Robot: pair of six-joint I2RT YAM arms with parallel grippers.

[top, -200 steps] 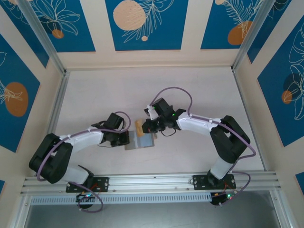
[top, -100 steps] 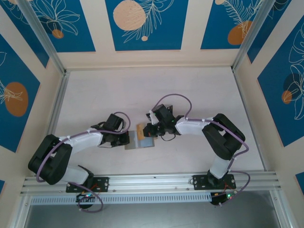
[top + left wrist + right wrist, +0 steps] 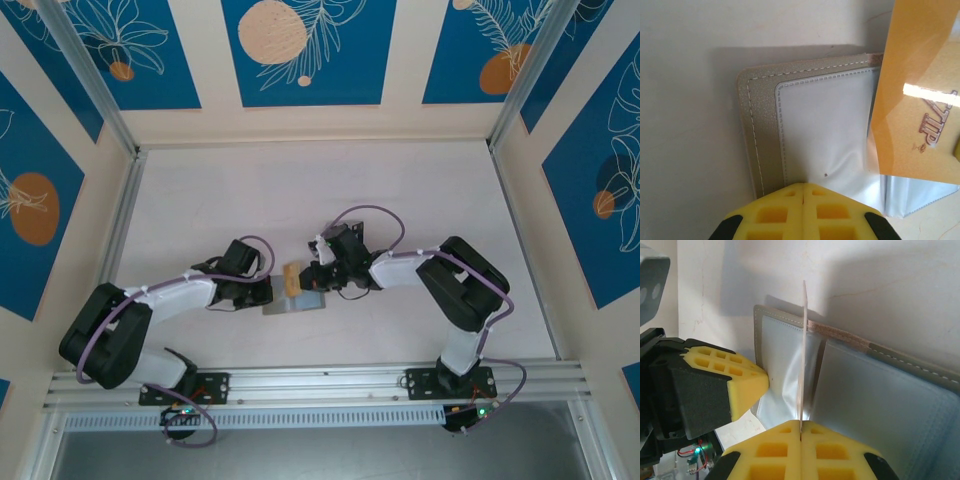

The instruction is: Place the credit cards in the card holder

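Observation:
The card holder (image 3: 297,303) lies open on the table, grey-beige with stitched edges (image 3: 751,125) and clear inner pockets (image 3: 880,395). My left gripper (image 3: 262,291) is shut, its yellow tips (image 3: 804,189) pressed together on the holder's left pocket with nothing visible between them. One of the credit cards, orange with gold lettering (image 3: 920,95), stands on edge over the holder's fold (image 3: 291,277). My right gripper (image 3: 308,281) is shut on that card's near edge (image 3: 801,427); the card appears edge-on (image 3: 803,355), its far end at the pocket opening. The left finger (image 3: 737,382) sits just left of it.
Both arms reach inward over the pale table (image 3: 400,200), their heads almost touching above the holder. Aluminium rails (image 3: 300,385) run along the near edge and patterned walls close in the sides and the back.
My right gripper has carried the orange card down onto the holder, and its elbow has folded inward. The left gripper and the holder have stayed put.

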